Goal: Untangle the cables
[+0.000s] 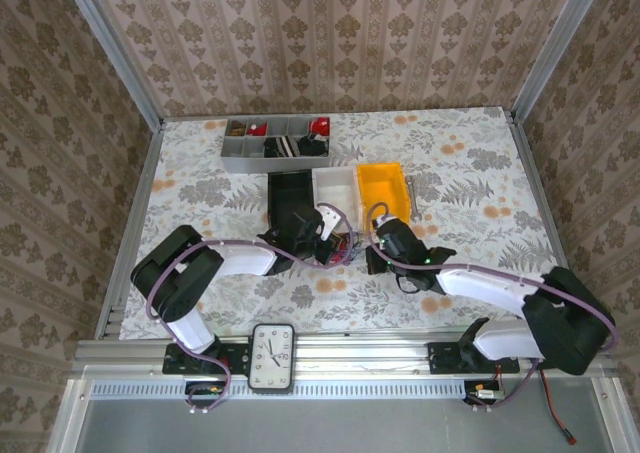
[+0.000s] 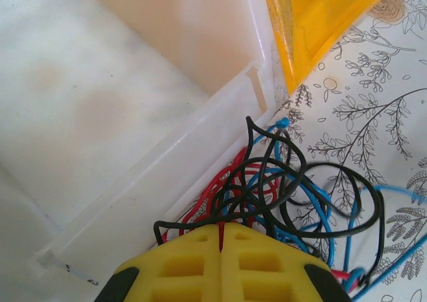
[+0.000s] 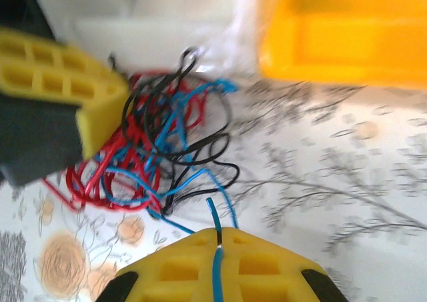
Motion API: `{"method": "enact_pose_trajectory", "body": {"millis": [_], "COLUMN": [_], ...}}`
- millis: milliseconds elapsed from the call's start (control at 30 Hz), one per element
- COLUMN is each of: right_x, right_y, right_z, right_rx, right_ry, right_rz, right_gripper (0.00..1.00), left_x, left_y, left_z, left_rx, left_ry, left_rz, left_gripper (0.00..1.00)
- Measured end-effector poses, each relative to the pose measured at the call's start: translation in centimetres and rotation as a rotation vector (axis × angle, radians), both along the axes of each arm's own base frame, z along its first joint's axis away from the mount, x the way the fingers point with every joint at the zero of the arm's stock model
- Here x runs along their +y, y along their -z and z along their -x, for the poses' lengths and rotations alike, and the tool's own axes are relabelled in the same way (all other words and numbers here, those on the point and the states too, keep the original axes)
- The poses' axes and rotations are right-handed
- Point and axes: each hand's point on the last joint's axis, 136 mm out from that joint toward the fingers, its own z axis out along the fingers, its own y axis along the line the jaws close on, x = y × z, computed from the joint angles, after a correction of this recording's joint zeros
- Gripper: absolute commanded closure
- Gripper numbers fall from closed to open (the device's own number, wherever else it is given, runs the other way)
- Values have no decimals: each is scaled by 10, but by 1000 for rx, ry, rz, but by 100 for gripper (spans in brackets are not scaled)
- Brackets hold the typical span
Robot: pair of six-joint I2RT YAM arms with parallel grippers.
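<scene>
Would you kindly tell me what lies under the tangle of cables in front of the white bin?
Flowered tablecloth shows through the loops of the cables; whatever lies beneath the dense middle is covered.

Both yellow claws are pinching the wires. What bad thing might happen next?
1. The right gripper pinches one blue cable while the left gripper clamps the tangle. Pulling apart may tighten the knots, since the blue cable loops through red and black ones.
2. The tangle lies right beside the white bin, so a tug might snag a loop on its edge.
</scene>
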Motion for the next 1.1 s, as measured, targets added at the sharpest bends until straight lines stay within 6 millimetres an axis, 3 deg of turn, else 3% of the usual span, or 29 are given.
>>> {"method": "enact_pose_trajectory", "body": {"millis": [333,833,933,1100], "right_x": [-113,-247,-261,-254], "right_y": [-35,-42,-38,-18], "right_z": [-29,-15,-12,-14], "right_rx": [-95,-81,-57,34], "right_ry": [528,1005,1048,1005], "right_rz": [-24,-40,-61,-70], "right_gripper": [100,100,100,96], "left_x": [2,31,39,44], "left_y": [4,10,13,15], "left_z": [2,10,9,8], "left_rx": [15,45,51,52], "left_ry": [3,-66,-104,-131], "left_rz": [-10,-30,-46,-55], "left_gripper": [100,100,100,100]}}
